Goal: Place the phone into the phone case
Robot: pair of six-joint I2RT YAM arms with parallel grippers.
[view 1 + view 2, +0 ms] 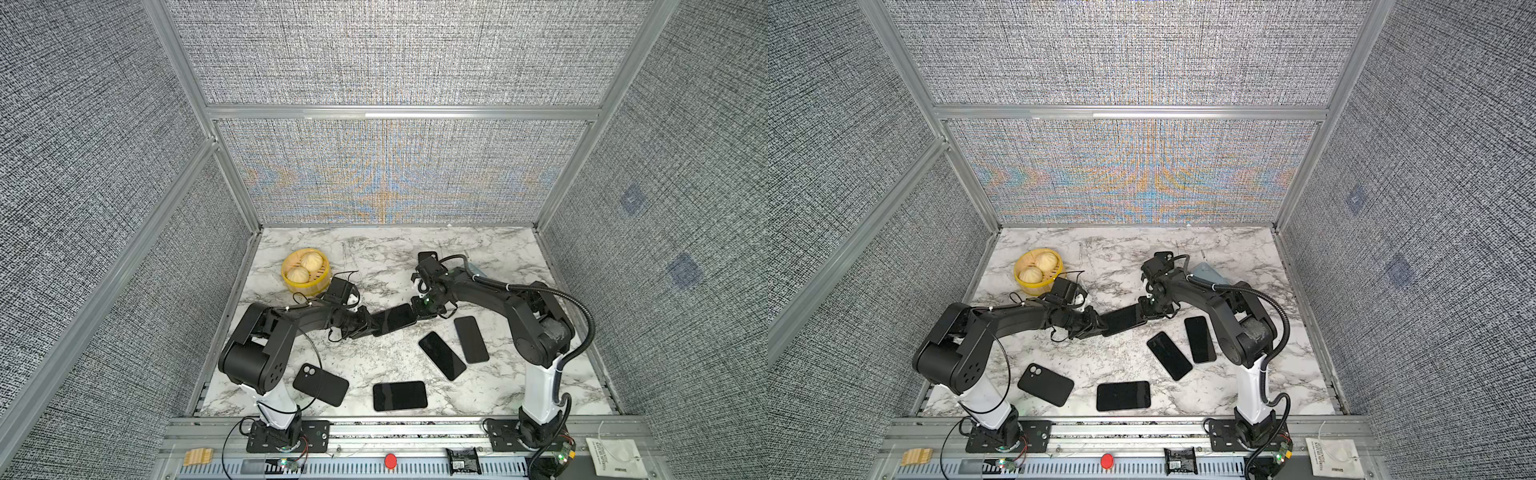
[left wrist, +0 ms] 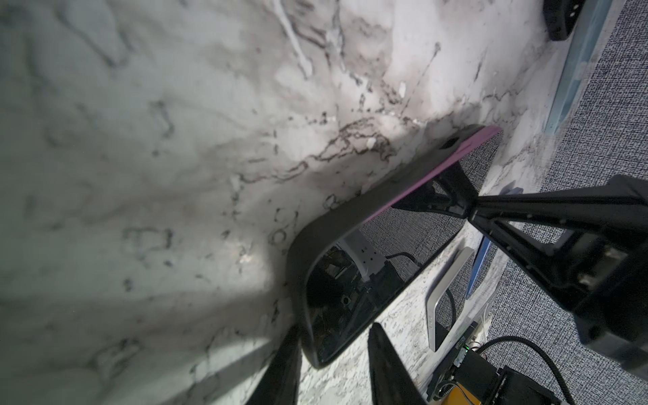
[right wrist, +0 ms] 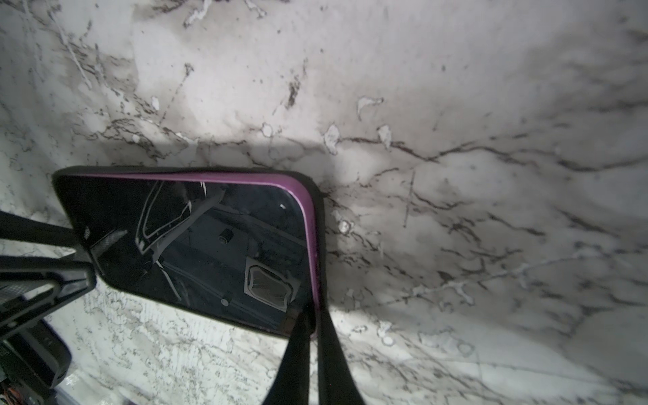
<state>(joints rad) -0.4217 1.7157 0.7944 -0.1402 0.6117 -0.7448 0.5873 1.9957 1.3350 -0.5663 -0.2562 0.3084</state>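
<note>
**A:** Where is the phone (image 1: 392, 320)?

**B:** In the middle of both top views, held off the desk (image 1: 374, 249). It lies in the black phone case (image 2: 385, 182). Its purple rim shows, so I judge it is not fully seated.

**A:** And the tools?

**B:** The right tool (image 3: 312, 317) is closed on one corner. The left tool (image 1: 369, 325) straddles the other end, and I cannot tell if it pinches. The glass looks stiff and slippery, so better hold the case edges.
</note>
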